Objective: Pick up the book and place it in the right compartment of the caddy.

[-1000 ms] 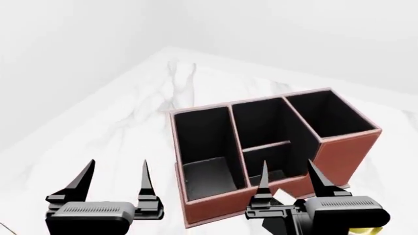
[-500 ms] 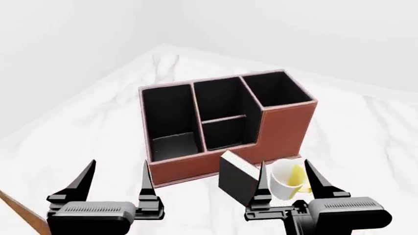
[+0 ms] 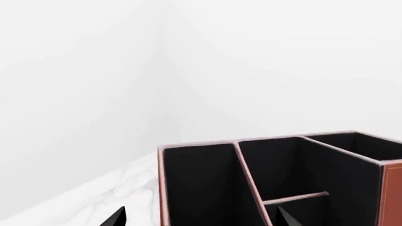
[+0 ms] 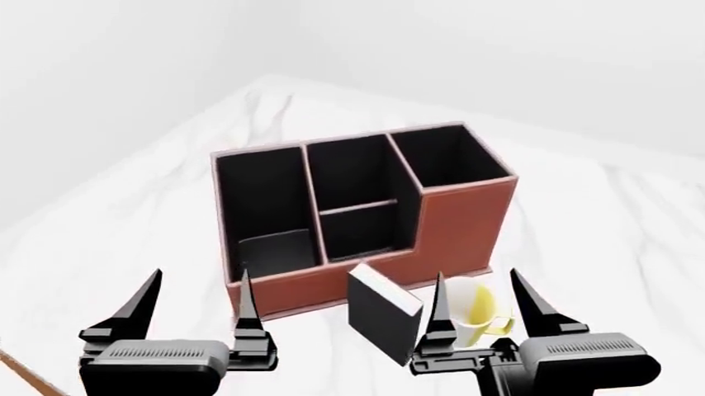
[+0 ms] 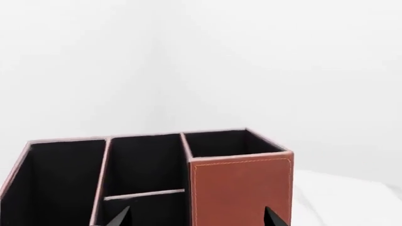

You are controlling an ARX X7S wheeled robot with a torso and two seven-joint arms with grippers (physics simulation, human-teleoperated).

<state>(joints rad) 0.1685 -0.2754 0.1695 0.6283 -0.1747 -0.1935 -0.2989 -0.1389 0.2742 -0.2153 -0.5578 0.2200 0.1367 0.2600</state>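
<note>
The black book [image 4: 381, 318] with white page edges stands on the white marble table, just in front of the reddish-brown caddy [image 4: 463, 227]. The caddy's right compartment [image 4: 447, 157] is the tallest section, black-lined; it also shows in the right wrist view [image 5: 229, 142] and the left wrist view [image 3: 358, 141]. My right gripper [image 4: 480, 305] is open and empty, above the mug and right of the book. My left gripper [image 4: 196, 301] is open and empty, before the caddy's left front corner. The wrist views show only fingertips [image 3: 116, 219] [image 5: 273, 217].
A white-and-yellow mug [image 4: 476, 307] stands right of the book, between my right fingers in the head view. The table [image 4: 132, 214] narrows to a far corner behind the caddy. A brown edge [image 4: 16, 367] shows at the lower left.
The head view has pulled back from the caddy, so it looks smaller and farther. The book and mug have come into view in front of it. Both grippers keep their place in the view.
</note>
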